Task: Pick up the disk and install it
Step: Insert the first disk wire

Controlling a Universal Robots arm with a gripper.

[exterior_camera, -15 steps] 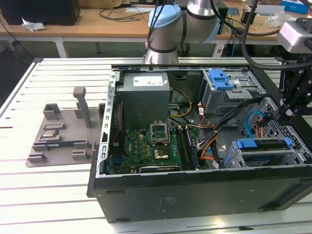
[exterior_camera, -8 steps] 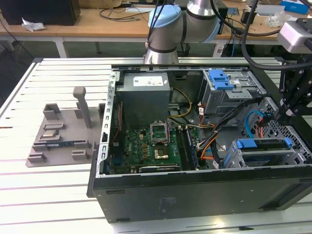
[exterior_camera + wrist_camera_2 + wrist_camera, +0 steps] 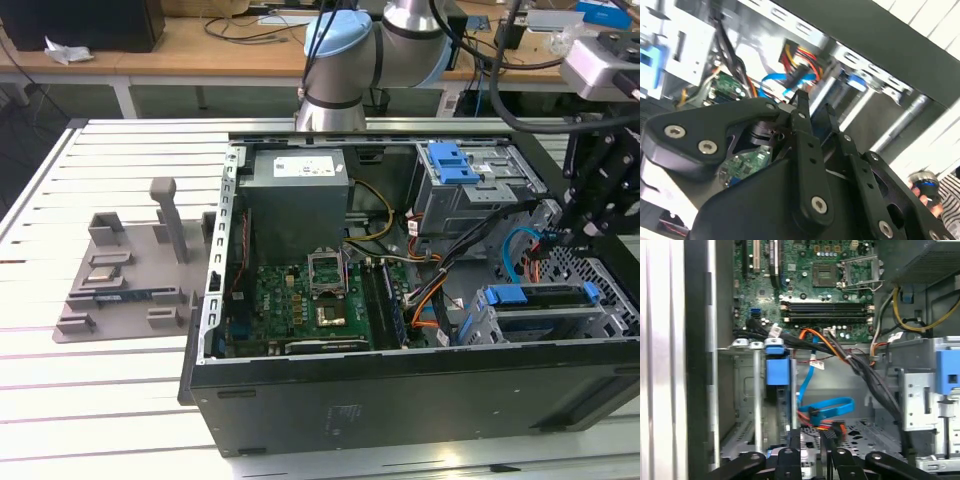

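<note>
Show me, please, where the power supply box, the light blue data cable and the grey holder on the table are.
Power supply box [image 3: 297,190]: exterior view, its grey top face.
Light blue data cable [image 3: 832,406]: first wrist view, the flat loop.
Grey holder [image 3: 125,278]: exterior view, its flat base.

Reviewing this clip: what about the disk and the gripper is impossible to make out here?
- Gripper: in the exterior view, cut off by the right edge; fingertips blend into dark linkage.
- Disk: in the exterior view, only its blue-railed edge shows in the cage; label and seating hidden.
- Both wrist views: the black linkage blocks the fingertips.
</note>
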